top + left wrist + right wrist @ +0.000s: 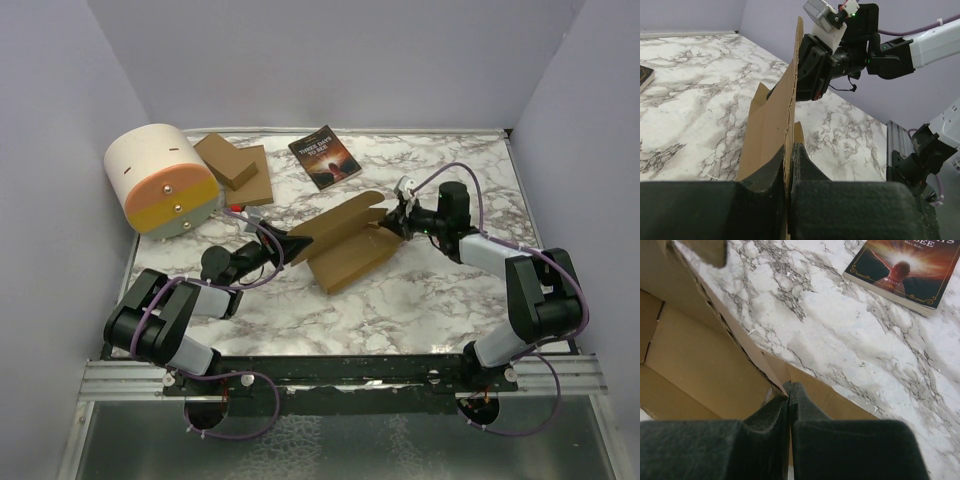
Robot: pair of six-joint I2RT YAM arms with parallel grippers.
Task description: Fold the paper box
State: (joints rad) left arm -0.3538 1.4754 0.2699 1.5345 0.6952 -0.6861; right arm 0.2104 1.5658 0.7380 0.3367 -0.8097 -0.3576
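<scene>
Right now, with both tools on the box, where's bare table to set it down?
Best is the near strip of table, between the box and the near edge. A smaller patch lies far right, between the book and the right arm. Far left is crowded: drum, cardboard stack.

The light is bright and soft and comes from above. Shadows on the marble table (420,300) are small and pale. Close up, the fingers (760,440) of the right gripper (789,387) look dark and blurry.
</scene>
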